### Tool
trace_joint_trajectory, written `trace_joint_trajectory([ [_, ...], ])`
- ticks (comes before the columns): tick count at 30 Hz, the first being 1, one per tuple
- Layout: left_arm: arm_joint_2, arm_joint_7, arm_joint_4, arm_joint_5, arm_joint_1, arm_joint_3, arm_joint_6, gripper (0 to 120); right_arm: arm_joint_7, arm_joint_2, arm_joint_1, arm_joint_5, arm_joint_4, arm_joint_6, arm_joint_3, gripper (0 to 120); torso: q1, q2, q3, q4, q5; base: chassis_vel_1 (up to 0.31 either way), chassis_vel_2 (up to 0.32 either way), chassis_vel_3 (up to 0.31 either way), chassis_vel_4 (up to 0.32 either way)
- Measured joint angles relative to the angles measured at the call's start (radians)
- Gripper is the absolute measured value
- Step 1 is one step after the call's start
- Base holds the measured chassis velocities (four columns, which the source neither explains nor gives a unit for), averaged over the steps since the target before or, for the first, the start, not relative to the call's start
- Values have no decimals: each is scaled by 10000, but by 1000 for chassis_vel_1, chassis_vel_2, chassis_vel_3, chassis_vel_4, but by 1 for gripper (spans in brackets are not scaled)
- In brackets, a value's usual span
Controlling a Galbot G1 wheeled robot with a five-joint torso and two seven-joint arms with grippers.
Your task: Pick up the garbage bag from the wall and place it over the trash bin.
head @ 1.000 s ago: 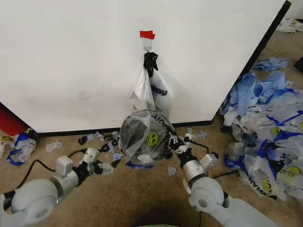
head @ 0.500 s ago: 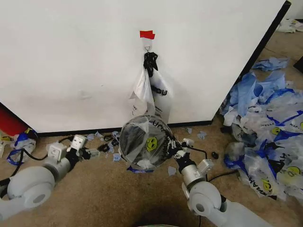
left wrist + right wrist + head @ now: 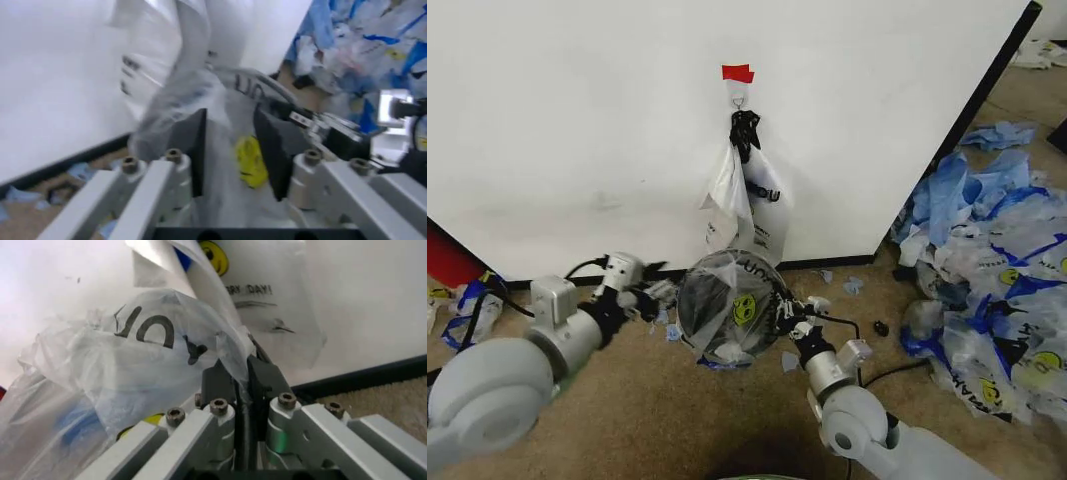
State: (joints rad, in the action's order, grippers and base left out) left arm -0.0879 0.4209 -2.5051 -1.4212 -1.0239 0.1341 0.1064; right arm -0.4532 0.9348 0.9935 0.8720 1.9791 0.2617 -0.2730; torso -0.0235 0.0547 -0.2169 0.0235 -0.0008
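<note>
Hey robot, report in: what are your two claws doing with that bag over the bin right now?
Right gripper shut on thin translucent plastic garbage bag, draped over black wire-mesh trash bin. Left gripper closing, clear of bag film. More bags hang on white wall behind.

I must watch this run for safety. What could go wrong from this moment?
1. The right gripper is shut on a thin fold of the garbage bag; a pull may tear it or slip off.
2. The left gripper is closing clear of the film, so it does not hold its side.
3. More bags hang on the wall hook and could snag.
</note>
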Motion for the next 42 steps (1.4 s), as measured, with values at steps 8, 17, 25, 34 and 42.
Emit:
trace_joint_trajectory([
  [8,-151,-492,-26,-461,8,-560,-122,0,413,-93,-403,-1179,-123,95,-392,0,0,0,-1,1,-7,0,0,0,0],
  [17,-591,-566,14,-715,349,-1163,-171,0,890,-203,-995,-2719,-445,213,-1017,0,-1,0,-1,3,-4,0,0,0,0],
  [25,-1251,-582,378,-745,91,-1336,-158,0,917,-209,-1768,-2931,-371,187,-1556,0,0,0,-1,0,-5,0,0,0,0],
  [34,-1601,-718,1438,-649,628,-1914,-192,0,1476,-555,-2320,-2706,31,218,-2181,0,-1,0,-1,1,-3,0,0,0,0],
  [42,-1853,-863,2472,-430,533,-2026,-239,0,1903,-967,-2283,-2793,352,322,-2347,0,-1,0,-1,2,-3,0,0,0,0],
])
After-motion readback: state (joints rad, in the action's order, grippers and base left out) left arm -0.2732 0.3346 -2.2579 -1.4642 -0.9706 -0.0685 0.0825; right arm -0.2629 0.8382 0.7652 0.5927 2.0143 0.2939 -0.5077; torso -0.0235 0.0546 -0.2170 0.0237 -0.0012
